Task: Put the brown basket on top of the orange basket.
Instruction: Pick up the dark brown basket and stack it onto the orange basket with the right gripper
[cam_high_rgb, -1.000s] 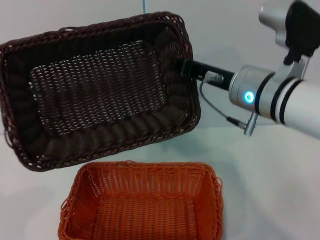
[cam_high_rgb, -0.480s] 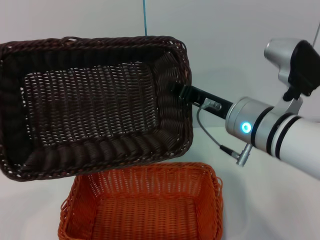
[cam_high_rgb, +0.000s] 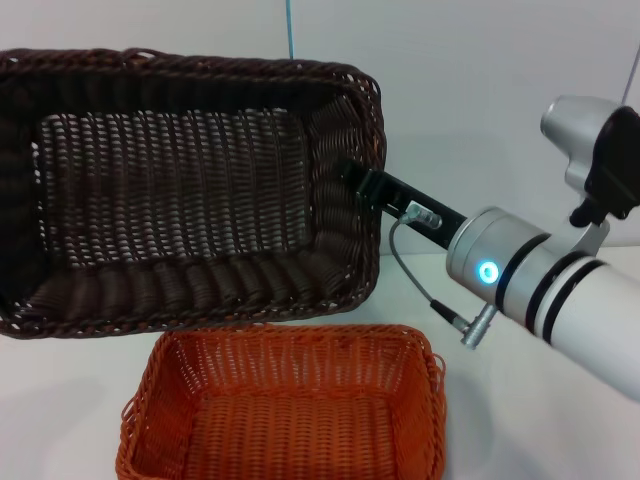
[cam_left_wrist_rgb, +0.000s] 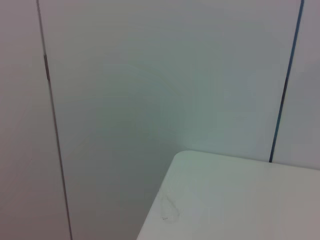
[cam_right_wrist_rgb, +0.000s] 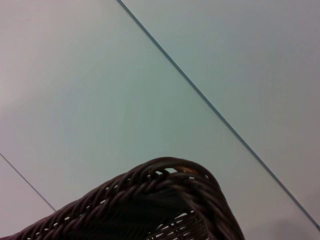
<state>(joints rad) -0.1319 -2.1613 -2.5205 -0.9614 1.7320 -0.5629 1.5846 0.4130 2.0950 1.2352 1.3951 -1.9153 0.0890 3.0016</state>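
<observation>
The brown basket (cam_high_rgb: 180, 190) hangs in the air in the head view, open side toward me, above the orange basket (cam_high_rgb: 285, 405). My right gripper (cam_high_rgb: 358, 182) is shut on the brown basket's right rim and holds it up from the right side. The orange basket stands on the white table at the bottom centre, empty. The brown basket's lower rim overlaps the orange basket's far edge in the picture. In the right wrist view only a corner of the brown basket's braided rim (cam_right_wrist_rgb: 165, 200) shows. My left gripper is out of view.
The white table (cam_high_rgb: 530, 400) runs under both baskets, with a pale wall behind. The left wrist view shows a table corner (cam_left_wrist_rgb: 210, 200) and wall panels only.
My right arm has carried the brown basket down and toward the orange basket. The brown basket has levelled out, its long rim now nearly horizontal. The orange basket has not moved.
</observation>
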